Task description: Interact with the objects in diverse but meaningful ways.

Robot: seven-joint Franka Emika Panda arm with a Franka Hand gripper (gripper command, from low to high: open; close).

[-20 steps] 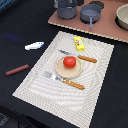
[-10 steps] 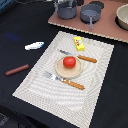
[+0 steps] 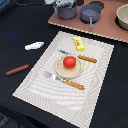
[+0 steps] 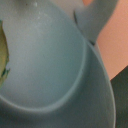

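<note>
The dark grey two-handled pot (image 3: 66, 11) stands on the brown board at the back. My gripper (image 3: 62, 3) is right over it at the frame's top edge; its open jaws are partly visible. The wrist view is filled by the pot's grey inside (image 4: 50, 65) and one handle (image 4: 97, 20), very close. The red tomato (image 3: 69, 62) sits on the tan plate (image 3: 60, 71). The yellow block (image 3: 79, 44) lies on the striped mat. The white-and-blue fish (image 3: 34, 45) and the brown sausage (image 3: 17, 70) lie on the dark table at the exterior view's left.
A second grey pan with a long handle (image 3: 91, 13) and a light bowl (image 3: 123, 17) stand on the brown board (image 3: 107, 30). An orange-handled knife (image 3: 80, 56) and fork (image 3: 62, 80) flank the plate on the striped mat (image 3: 95, 85).
</note>
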